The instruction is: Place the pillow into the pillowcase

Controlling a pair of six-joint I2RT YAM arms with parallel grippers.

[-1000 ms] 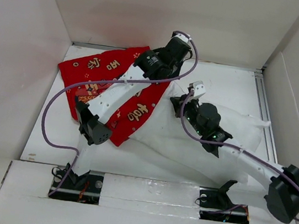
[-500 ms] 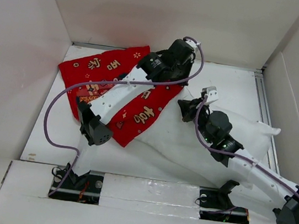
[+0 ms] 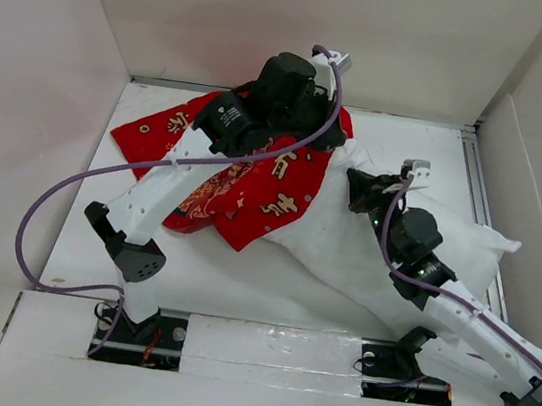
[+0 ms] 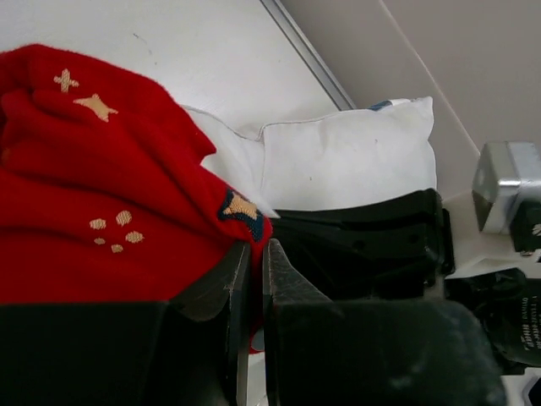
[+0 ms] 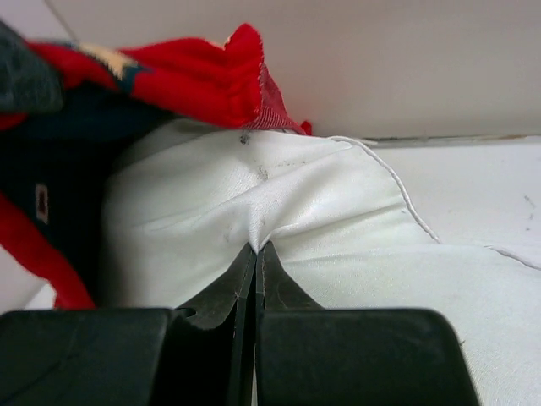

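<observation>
The left hand (image 4: pixel 256 254), pinching the bright red printed fabric pillowcase (image 3: pixel 242 191), has lifted and swung slightly to the right, bunching it, while the right hand (image 5: pixel 256 252) has dragged the plump white rectangular pillow (image 3: pixel 340 248) rightward across the desk (image 3: pixel 229 283).

Soft matt red cloth pillowcase (image 4: pixel 93 211) (gold print matt too), smooth white cloth pillow (image 5: pixel 338 228), matt black plastic left claw (image 4: pixel 252 254)

White pillow (image 3: pixel 346 244) held up at one end, red printed pillowcase (image 3: pixel 233 183) bunched over its left end
</observation>
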